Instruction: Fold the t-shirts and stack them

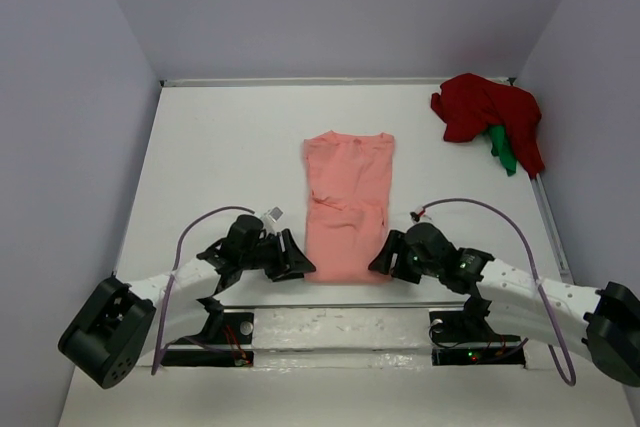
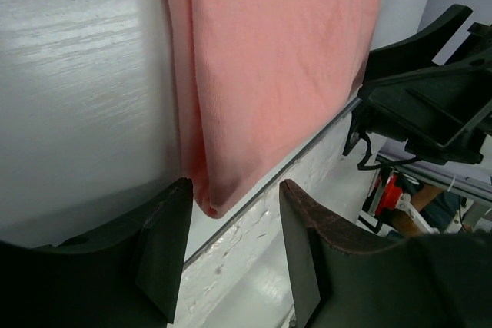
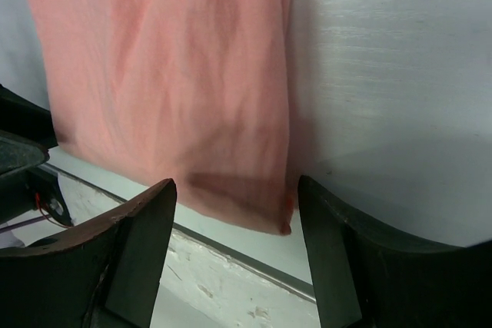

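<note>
While the left gripper [image 2: 234, 255] and right gripper [image 3: 234, 247] hang spread at the near corners of the pink shirt [image 1: 348, 209], we reckon it limp, light: pinch there.

Top view: one t-shirt [image 1: 348, 209] lies flat at the middle of the surface [image 1: 230, 147], with its hem towards the near edge. The left pincer [image 1: 298, 259] sits just beside the hem's left corner and the right pincer [image 1: 385, 257] just beside its right corner, so the two face each other across the cloth. A heap of t-shirts [image 1: 490, 119] lies in the far right corner, well apart from the flat one. Wrist views: each near corner of the flat t-shirt rests on the surface just ahead of the gap between that pincer's parted jaws.
</note>
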Motion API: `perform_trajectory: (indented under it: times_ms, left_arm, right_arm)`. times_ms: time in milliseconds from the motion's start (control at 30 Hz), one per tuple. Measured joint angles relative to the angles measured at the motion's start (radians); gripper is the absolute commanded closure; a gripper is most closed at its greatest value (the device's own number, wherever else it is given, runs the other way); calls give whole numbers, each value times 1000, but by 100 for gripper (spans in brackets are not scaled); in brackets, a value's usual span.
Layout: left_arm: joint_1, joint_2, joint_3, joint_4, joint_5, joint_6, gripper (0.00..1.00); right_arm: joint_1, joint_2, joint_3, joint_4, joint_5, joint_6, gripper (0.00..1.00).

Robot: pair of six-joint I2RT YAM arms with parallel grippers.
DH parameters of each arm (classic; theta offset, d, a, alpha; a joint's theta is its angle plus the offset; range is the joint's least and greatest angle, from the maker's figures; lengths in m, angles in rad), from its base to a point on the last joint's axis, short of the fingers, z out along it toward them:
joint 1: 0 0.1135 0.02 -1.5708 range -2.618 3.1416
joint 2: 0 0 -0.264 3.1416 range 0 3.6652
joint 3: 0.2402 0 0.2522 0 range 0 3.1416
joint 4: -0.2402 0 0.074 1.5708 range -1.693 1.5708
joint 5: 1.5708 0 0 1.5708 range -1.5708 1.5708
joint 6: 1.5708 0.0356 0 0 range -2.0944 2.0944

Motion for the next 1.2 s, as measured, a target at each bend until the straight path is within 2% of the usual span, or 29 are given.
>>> perform_trajectory:
  times_ms: [300,800,933,1200]
  left_arm:
    - [-47,3,11,-13,-3,-25,42]
    - [-60,26,15,-16,-16,-35,42]
    - [-60,45,23,-38,-21,-34,42]
    - [-64,60,42,-63,-35,-27,42]
  right_arm:
    - [0,-44,48,-144,48,-1,30]
    - [0,-54,54,-209,55,31,30]
    - [0,-15,54,-191,48,39,30]
    - [0,76,46,-34,7,51,30]
